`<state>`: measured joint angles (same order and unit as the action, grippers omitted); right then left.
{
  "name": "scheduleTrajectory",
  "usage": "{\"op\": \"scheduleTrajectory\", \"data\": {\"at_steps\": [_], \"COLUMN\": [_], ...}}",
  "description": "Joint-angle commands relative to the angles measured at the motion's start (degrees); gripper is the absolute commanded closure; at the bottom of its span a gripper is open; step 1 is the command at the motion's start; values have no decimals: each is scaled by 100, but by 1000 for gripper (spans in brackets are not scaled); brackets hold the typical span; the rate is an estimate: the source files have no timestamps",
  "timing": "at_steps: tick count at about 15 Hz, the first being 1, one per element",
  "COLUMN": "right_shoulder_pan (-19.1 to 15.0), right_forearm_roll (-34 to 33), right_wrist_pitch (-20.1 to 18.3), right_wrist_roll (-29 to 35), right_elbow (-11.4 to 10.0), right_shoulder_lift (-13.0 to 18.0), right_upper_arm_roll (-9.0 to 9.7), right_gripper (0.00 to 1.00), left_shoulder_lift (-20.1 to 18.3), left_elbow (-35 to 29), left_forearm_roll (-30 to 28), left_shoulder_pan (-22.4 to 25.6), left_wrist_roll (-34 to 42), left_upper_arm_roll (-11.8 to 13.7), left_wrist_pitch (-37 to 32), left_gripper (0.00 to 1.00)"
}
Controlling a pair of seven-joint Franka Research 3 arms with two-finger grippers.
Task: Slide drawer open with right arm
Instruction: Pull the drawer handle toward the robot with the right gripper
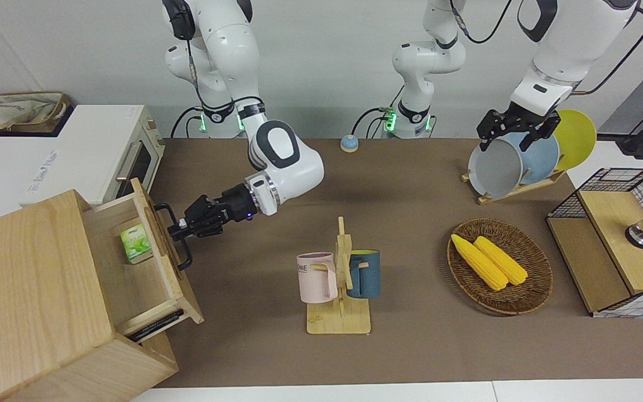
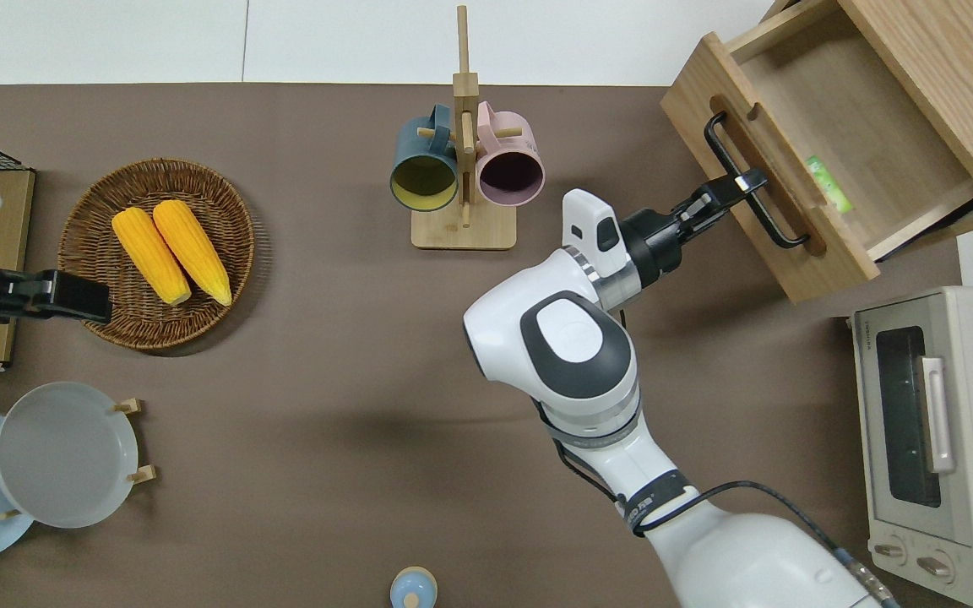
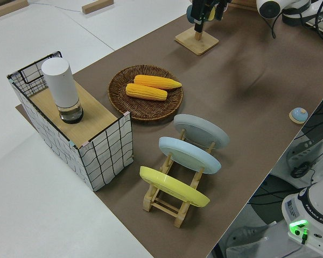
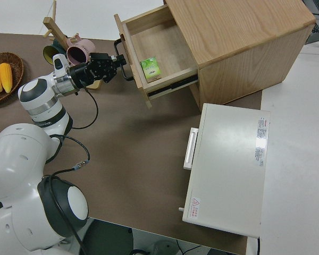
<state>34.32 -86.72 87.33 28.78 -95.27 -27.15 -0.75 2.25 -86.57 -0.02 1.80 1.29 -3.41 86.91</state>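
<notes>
the drawer (image 1: pixel 132 262) is found drawn well out of the pale wooden cabinet (image 1: pixel 31 312), at the right arm's end of the table (image 2: pixel 326 338), farther from the robots than the white toaster oven (image 2: pixel 943 439). its floor is laid bare, and a small green packet (image 4: pixel 150 68) is seen lying inside near the front panel. the pull is judged still under way; more travel seems to be left.

the black bar handle (image 2: pixel 752 194) is mounted across the drawer front, so it is taken from the side, with the right arm (image 2: pixel 579 355) stretched out roughly in line with the direction of slide; a straight pull is thereby allowed without the drawer being skewed on its runners.

the right gripper (image 2: pixel 736 184) is seen pinched on the handle near its middle, fingers pressed close about the bar, nothing else touched. the mug rack (image 2: pixel 463 169) stands beside the forearm, apart from it.

the left arm is parked; its gripper (image 1: pixel 514 125) is spread wide open.
</notes>
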Motion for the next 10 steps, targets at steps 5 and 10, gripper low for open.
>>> {"op": "scheduleTrajectory", "data": {"at_steps": [5, 10], "right_shoulder_pan": [760, 778], "right_forearm_roll": [279, 279], "right_wrist_pitch": [-577, -594], "right_wrist_roll": [-101, -101], "right_elbow": [395, 395], "right_shoulder_lift": [-212, -221], "right_upper_arm_roll": [-13, -13], "right_gripper": [1000, 1000], "left_shoulder_lift": [65, 65], "left_elbow": [149, 149], "left_forearm_roll": [98, 98], "left_shoulder_pan": [22, 22], "left_wrist_roll": [55, 55], "left_upper_arm_roll": [-37, -37], "left_wrist_pitch": [-113, -113], "left_gripper": [7, 7]}}
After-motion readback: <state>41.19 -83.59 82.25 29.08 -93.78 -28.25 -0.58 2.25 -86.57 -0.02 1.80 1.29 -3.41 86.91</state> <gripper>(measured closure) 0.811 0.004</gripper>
